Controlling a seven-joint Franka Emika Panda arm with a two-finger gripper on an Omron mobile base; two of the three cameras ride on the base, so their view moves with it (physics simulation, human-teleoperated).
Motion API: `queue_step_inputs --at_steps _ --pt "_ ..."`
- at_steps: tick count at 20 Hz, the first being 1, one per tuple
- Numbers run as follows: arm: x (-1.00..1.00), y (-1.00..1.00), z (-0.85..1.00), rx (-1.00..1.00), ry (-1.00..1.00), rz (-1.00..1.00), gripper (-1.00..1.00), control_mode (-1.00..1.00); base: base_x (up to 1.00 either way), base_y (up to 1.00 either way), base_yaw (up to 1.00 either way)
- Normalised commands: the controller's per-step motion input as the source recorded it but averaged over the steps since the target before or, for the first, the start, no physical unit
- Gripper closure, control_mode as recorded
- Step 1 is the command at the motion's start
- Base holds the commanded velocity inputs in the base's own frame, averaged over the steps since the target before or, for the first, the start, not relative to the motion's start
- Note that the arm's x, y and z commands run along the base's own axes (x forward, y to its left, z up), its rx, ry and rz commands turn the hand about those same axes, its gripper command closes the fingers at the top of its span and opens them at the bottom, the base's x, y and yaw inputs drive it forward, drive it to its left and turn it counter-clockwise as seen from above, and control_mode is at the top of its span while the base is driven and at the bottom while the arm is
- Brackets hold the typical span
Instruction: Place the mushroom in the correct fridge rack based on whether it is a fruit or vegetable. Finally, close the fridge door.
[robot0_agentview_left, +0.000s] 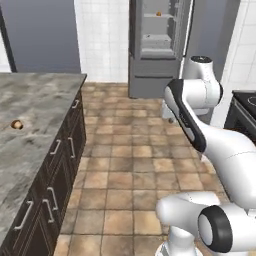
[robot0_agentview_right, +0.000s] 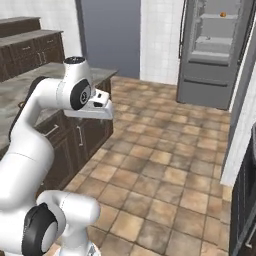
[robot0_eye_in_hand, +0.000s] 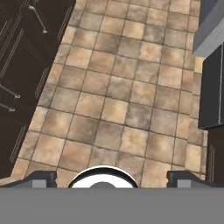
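Jaws: spread wide in the hand view, the two dark tips far apart at the bottom corners, gripper (robot0_eye_in_hand: 111, 177) holding nothing, pointing down at the tiled floor (robot0_eye_in_hand: 118, 100).
Hand view, sides: dark cabinet fronts (robot0_eye_in_hand: 17, 65) with thin bar handles along the left edge; a grey panel and a dark unit along the right edge.
Left base view, mushroom: mushroom (robot0_agentview_left: 17, 124) lies on the grey stone worktop (robot0_agentview_left: 35, 95) at the left, brown cap with a pale stem end, well apart from the arm.
Left base view, fridge: fridge (robot0_agentview_left: 157, 45) stands at the far wall with its door open; two pale shelves show inside, an orange fruit (robot0_agentview_left: 158, 14) on the upper one, the lower rack (robot0_agentview_left: 156, 38) below it.
Left base view, arm: arm (robot0_agentview_left: 200, 125) rises from the lower right and folds over the floor between worktop and fridge.
Right base view, fridge: open at the upper right, fruit on the top shelf, rack beneath it, a drawer front lower down.
Right base view, arm: bends from the lower left, its wrist beside the worktop's corner, above the dark drawers.
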Motion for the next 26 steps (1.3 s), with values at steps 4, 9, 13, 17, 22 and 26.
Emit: queue_step_inputs --at_steps 4,9,13,17,22,26 --pt "0.0 0.0 0.0 0.0 0.0 0.0 -1.0 1.0 1.0 -0.25 0.63" --pt "0.0 0.0 0.0 0.0 0.0 0.0 -1.0 1.0 1.0 -0.25 0.63" --pt "0.0 0.0 0.0 0.0 0.0 0.0 -1.0 1.0 0.91 -0.44 0.59" --pt "0.0 0.0 0.0 0.0 0.0 0.0 -1.0 1.0 0.95 -0.28 0.63" --pt "0.0 0.0 0.0 0.0 0.0 0.0 -1.0 1.0 0.76 -0.25 0.68" --pt "0.0 0.0 0.0 0.0 0.0 0.0 -1.0 1.0 0.76 -0.3 0.67"
